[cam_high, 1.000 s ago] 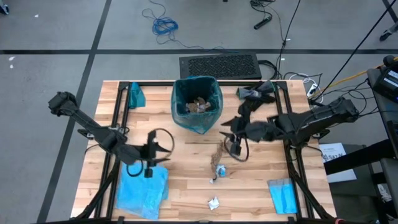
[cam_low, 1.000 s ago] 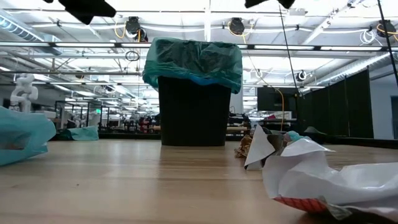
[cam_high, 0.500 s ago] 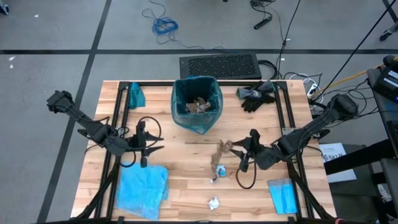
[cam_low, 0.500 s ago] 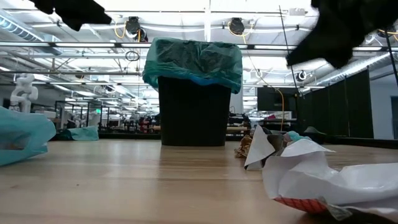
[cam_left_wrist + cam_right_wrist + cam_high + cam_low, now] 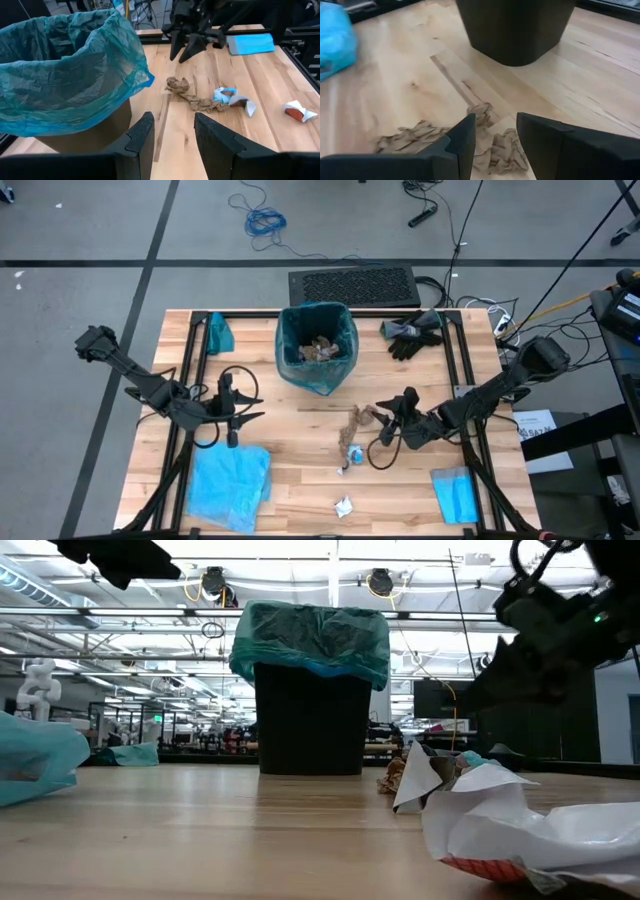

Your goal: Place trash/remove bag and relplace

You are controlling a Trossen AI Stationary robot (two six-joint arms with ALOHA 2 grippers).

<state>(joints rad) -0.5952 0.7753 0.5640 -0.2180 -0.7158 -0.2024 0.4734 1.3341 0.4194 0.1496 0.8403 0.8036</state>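
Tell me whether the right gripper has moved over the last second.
Yes. In the high view the right gripper has swung away from the black gloves and toward the brown paper scrap.

Bright, even overhead light, soft shadows on the table [image 5: 300, 480]; low view backlit by ceiling lamps [image 5: 380, 582], the near wrapper [image 5: 520, 820] slightly soft.

The bag [image 5: 318, 348], dark teal-green and crinkly, lines the bin near the table's far edge, its rim folded out over the top; brown scraps lie inside it. A lighter sky-blue bag [image 5: 230, 486] lies flat near the front left corner. On the table in front of the bin lies the trash: a long twisted brown paper wad [image 5: 357, 421], a white-and-blue wrapper [image 5: 351, 455] just beside it, and another small white wrapper [image 5: 343, 505] nearer the front edge.
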